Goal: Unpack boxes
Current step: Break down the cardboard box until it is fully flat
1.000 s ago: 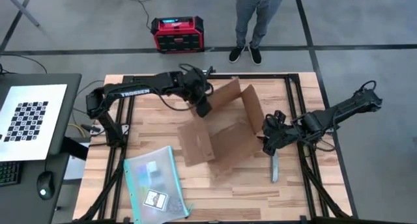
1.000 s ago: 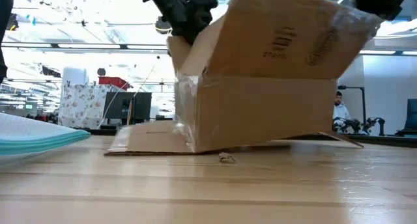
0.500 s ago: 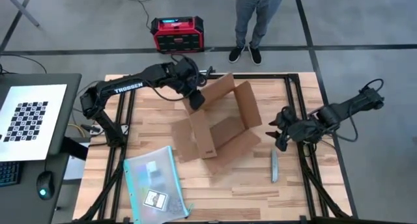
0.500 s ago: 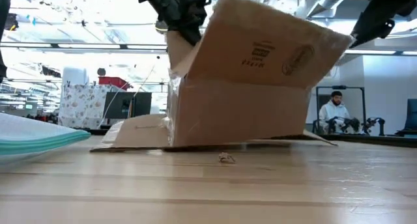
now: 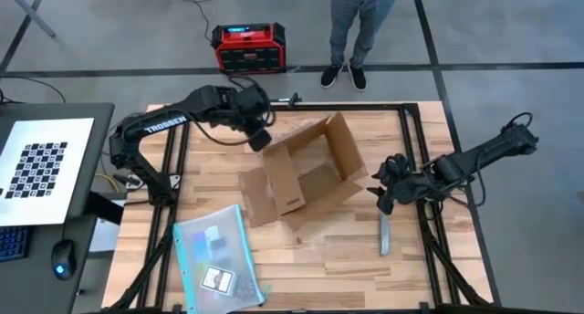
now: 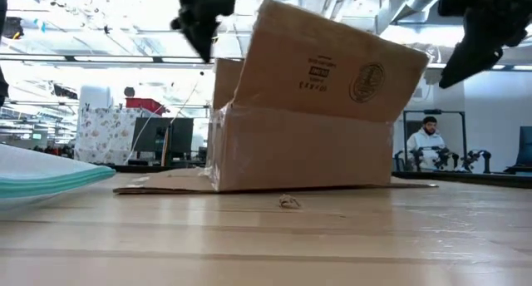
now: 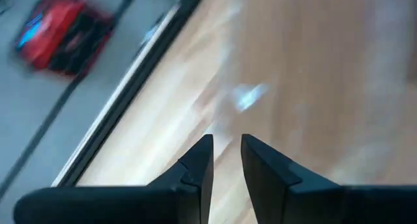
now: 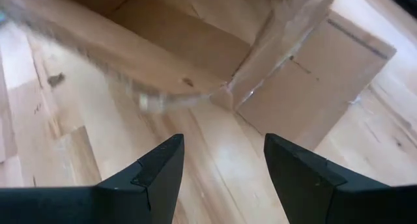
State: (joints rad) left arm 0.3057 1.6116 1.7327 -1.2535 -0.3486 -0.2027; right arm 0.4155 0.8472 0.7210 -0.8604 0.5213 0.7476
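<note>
The brown cardboard box [image 5: 306, 172] stands open on its bottom in the middle of the table. One flap [image 5: 269, 195] lies spread toward the near left. In the low view another flap [image 6: 328, 66] stands slanting above the box [image 6: 299, 149]. My left gripper [image 5: 262, 141] hovers just off the box's far left corner, clear of it. In the left wrist view its fingers [image 7: 226, 146] stand a little apart over bare wood. My right gripper [image 5: 381, 193] is open to the right of the box. It faces the box's wall [image 8: 195, 35], with nothing between its fingers [image 8: 223, 152].
A clear teal-edged pouch [image 5: 214, 259] lies at the near left. A grey blade-like tool [image 5: 384, 234] lies near my right gripper. A small scrap [image 6: 288, 202] lies in front of the box. A red and black case [image 5: 248, 47] and a standing person [image 5: 359, 31] are beyond the far edge.
My left gripper has let go of the box's far flap. It has risen and drawn back toward the table's far left, pointing steeply downward. The box, tilted before with its right side raised, has dropped flat onto the table and sits farther left.
</note>
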